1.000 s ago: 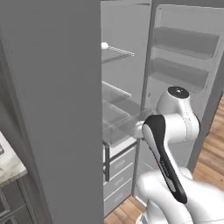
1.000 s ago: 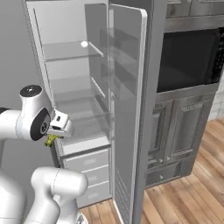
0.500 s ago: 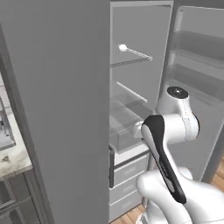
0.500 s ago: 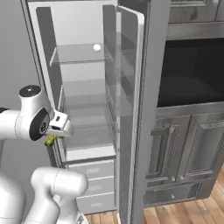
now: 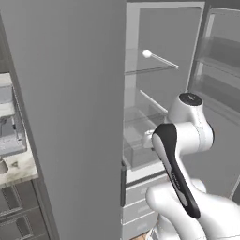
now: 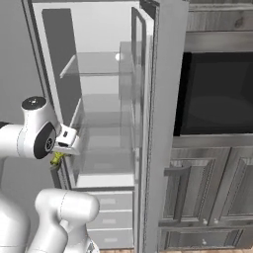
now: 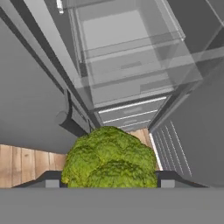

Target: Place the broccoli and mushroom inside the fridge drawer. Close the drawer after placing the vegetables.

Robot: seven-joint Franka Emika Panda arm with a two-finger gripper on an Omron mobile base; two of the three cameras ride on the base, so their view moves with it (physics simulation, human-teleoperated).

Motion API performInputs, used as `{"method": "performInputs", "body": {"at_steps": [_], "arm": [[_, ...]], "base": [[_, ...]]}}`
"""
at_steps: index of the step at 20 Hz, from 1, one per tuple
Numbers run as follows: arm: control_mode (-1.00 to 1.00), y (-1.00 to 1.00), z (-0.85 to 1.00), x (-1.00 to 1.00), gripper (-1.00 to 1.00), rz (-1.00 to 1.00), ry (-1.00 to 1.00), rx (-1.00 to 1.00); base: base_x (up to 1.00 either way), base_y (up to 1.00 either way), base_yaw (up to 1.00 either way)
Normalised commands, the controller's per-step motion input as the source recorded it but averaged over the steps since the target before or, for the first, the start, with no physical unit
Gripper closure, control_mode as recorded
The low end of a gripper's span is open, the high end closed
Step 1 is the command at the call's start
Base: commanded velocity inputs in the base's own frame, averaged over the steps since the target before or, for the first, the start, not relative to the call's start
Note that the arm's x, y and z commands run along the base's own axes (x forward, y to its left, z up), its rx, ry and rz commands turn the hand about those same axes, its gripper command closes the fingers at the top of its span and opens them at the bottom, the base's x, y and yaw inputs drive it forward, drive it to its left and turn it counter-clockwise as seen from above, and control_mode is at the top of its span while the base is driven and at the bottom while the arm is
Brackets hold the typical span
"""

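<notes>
One load: broccoli [image 7: 109,158] pinched in the part-open claw [image 7: 107,181], low centre frame.
Aim: fridge drawer [image 7: 131,65] above, pulled out to receive it.

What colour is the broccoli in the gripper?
Bright yellow-green, with a bumpy mottled top; the broccoli shows best in the hand view, sitting between the gripper's fingertips.

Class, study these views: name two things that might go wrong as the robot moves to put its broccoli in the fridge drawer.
1. The broccoli bulges above the gripper, so it might slip loose.
2. The fridge drawer sits between the open fridge door and the fridge wall; the arm might clip either.
</notes>
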Motion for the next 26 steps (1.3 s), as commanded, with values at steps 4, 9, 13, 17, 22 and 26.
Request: {"method": "performInputs", "body": {"at_steps": [4, 9, 13, 17, 22, 26], "arm": [[1.0, 0.0, 0.0, 0.0, 1.0, 0.0, 0.0, 0.0], [-1.0, -0.49, 0.15, 0.15, 1.0, 0.15, -0.03, 0.01], [-1.0, -0.26, 0.53, 0.78, 1.0, 0.09, 0.03, 0.0], [-1.0, -0.03, 0.37, 1.0, 1.0, 0.01, 0.14, 0.0], [-1.0, 0.0, -0.07, 0.84, 1.0, 0.0, 0.04, 0.0], [-1.0, 0.0, -0.45, 0.53, 1.0, 0.0, 0.01, 0.0]], "base": [[0.04, -0.45, 0.24], [0.0, -0.12, 0.04], [0.0, 0.0, 0.0], [0.0, 0.0, 0.0], [0.0, 0.0, 0.0], [0.0, 0.0, 0.0]]}}
